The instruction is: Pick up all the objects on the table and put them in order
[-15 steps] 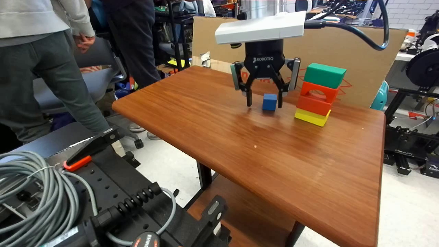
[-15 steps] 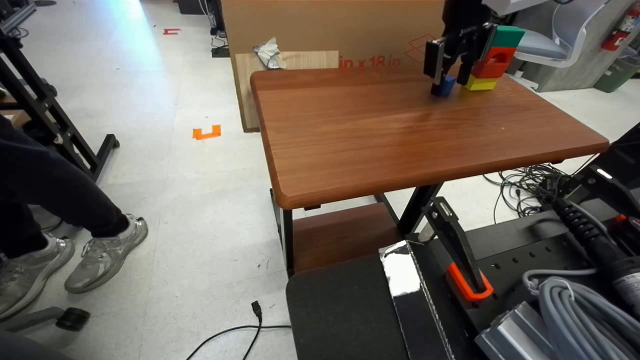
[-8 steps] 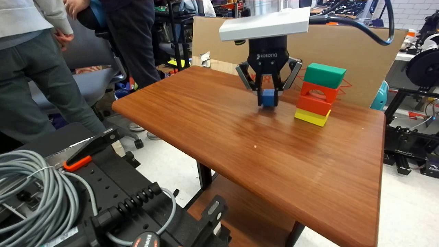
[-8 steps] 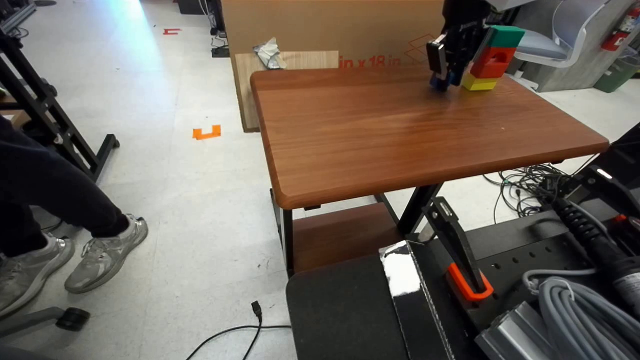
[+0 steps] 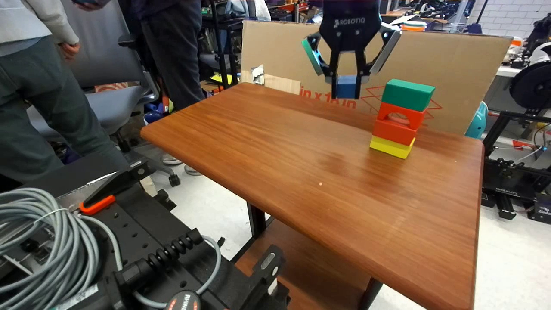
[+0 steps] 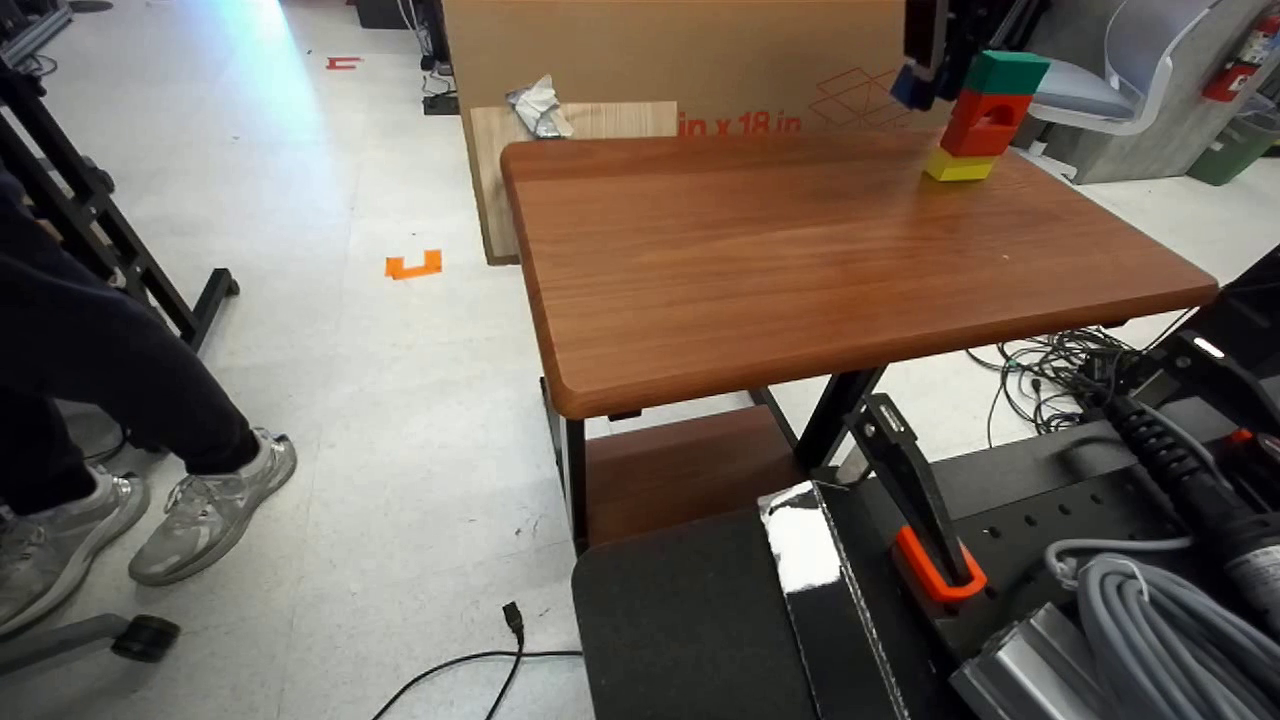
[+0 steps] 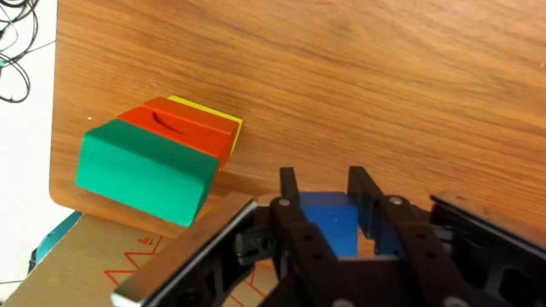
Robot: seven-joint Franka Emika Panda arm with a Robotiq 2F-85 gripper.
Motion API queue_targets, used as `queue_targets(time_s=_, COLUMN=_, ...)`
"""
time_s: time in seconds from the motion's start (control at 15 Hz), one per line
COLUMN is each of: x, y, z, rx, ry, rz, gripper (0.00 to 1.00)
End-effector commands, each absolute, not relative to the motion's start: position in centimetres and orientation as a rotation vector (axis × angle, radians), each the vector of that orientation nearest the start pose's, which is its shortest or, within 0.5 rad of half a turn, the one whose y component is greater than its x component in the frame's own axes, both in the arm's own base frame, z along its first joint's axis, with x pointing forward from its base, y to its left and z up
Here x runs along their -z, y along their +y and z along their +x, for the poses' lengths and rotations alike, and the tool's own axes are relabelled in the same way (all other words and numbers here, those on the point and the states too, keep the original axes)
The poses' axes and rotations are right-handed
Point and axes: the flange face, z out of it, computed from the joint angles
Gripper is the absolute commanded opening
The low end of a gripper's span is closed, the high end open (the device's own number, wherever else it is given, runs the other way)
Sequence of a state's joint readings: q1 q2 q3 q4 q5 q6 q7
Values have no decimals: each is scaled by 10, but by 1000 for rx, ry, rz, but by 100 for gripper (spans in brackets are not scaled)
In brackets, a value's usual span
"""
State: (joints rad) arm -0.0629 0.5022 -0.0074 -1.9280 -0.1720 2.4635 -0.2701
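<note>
My gripper (image 5: 345, 95) is shut on a small blue block (image 5: 346, 86), one finger on either side, and holds it up off the wooden table (image 5: 301, 172). In the wrist view the blue block (image 7: 332, 221) sits between the black fingers (image 7: 288, 181). Beside it on the table stands a stack: a yellow block (image 5: 391, 147) at the bottom, a red block (image 5: 394, 132) on it, then a red arch (image 5: 415, 116), and a green block (image 5: 408, 95) on top. In an exterior view the gripper partly overlaps the stack, and the blue block (image 6: 911, 88) shows at its fingers.
A tall cardboard sheet (image 5: 275, 47) rises behind the table's far edge, with a light wooden board (image 6: 625, 118) leaning there. A black cart with coiled grey cable (image 5: 47, 241) stands in front. People stand at one side.
The jaws have gone from open around the blue block to shut on it. The gripper has then risen with the block from the table and shifted slightly towards the stack, which has not moved.
</note>
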Motion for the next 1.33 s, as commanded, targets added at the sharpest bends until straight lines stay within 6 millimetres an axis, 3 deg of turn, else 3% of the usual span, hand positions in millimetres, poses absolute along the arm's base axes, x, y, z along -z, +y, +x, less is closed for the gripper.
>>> queue_targets(time_s=0.0, x=-282, y=-68, z=601, rx=102, ry=-502, rz=-3113, gripper=9)
queue_targets(time_s=0.2, x=-309, y=-99, z=595, rx=140, ry=-388, rz=-3063, gripper=9)
queue_targets(time_s=0.4, x=-317, y=-127, z=596, rx=125, ry=-268, rz=-3067, gripper=9)
queue_targets(time_s=0.67, x=-307, y=-144, z=601, rx=61, ry=-185, rz=-3085, gripper=9)
queue_targets(time_s=1.27, x=-282, y=-153, z=628, rx=-26, ry=-16, rz=-3088, gripper=9)
